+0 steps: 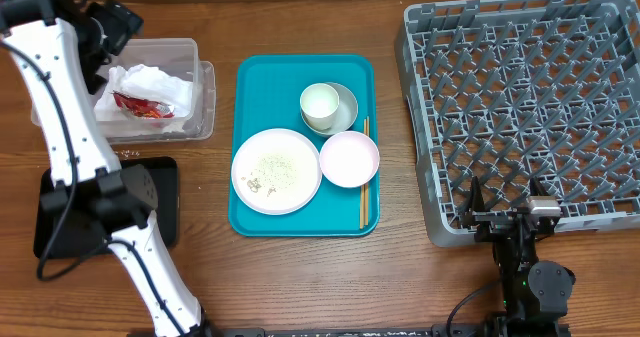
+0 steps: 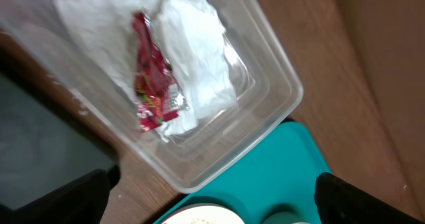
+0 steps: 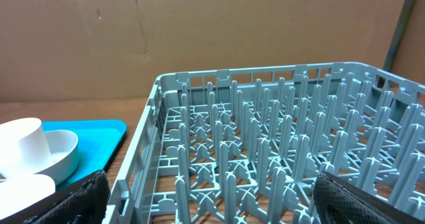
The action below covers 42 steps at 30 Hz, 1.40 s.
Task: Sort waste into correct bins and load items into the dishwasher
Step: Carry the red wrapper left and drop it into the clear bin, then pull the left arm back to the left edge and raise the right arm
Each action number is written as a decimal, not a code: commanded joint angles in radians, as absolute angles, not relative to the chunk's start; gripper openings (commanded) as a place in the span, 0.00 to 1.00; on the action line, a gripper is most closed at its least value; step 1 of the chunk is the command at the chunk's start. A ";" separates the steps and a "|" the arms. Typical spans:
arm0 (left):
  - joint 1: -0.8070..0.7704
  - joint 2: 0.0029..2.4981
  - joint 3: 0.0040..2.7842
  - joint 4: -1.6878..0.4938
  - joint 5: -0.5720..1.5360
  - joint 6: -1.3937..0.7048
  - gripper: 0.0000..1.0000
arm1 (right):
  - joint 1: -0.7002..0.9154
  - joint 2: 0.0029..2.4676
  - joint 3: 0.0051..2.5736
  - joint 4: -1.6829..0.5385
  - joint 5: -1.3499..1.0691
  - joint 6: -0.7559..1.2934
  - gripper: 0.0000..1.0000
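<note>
A crumpled white napkin (image 1: 150,80) and a red wrapper (image 1: 143,105) lie in the clear tub (image 1: 203,102); the left wrist view shows the same wrapper (image 2: 151,84) and napkin (image 2: 196,44). My left gripper (image 1: 105,37) hangs open and empty above the tub (image 2: 265,124). On the teal tray (image 1: 260,77) sit a plate (image 1: 276,171) with rice bits (image 1: 270,169), a pink bowl (image 1: 349,159), a white cup (image 1: 320,104) inside a grey bowl (image 1: 347,105), and chopsticks (image 1: 364,192). My right gripper (image 1: 500,212) stands open and empty at the near edge of the grey dish rack (image 1: 530,97).
The black tray (image 1: 162,192) lies at the near left, partly under my left arm. In the right wrist view the rack's pegs (image 3: 279,137) fill the space ahead, with the cup (image 3: 23,141) and the teal tray (image 3: 103,132) off to the left.
</note>
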State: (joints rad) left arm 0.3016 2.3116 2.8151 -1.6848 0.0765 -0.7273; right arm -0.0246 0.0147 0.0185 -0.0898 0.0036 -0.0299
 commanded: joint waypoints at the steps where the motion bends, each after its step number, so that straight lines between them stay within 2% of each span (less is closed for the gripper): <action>1: 0.342 2.162 2.858 -1.690 -0.033 -0.757 1.00 | -0.028 0.003 0.008 -0.084 -0.002 -0.027 1.00; 13: 0.489 2.081 2.849 -1.690 -0.003 -0.649 1.00 | -0.028 0.003 0.008 -0.084 -0.002 -0.027 1.00; 25: 0.497 2.088 2.848 -1.689 -0.045 -0.650 1.00 | -0.028 0.003 0.008 -0.067 0.022 -0.029 1.00; 30: 0.497 2.088 2.848 -1.689 -0.045 -0.650 1.00 | -0.027 0.003 0.008 0.077 -0.218 0.080 1.00; 37: 0.497 2.088 2.848 -1.689 -0.045 -0.650 1.00 | -0.027 0.003 0.008 0.334 -0.440 0.097 1.00; 42: 0.497 2.088 2.848 -1.689 -0.045 -0.650 1.00 | -0.027 0.003 0.008 0.499 -0.492 0.317 1.00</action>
State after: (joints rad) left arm 0.4953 2.0762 2.8506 -1.6875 -0.0311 -0.6727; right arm -0.0250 0.0113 0.0185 0.4740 -0.4240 0.1654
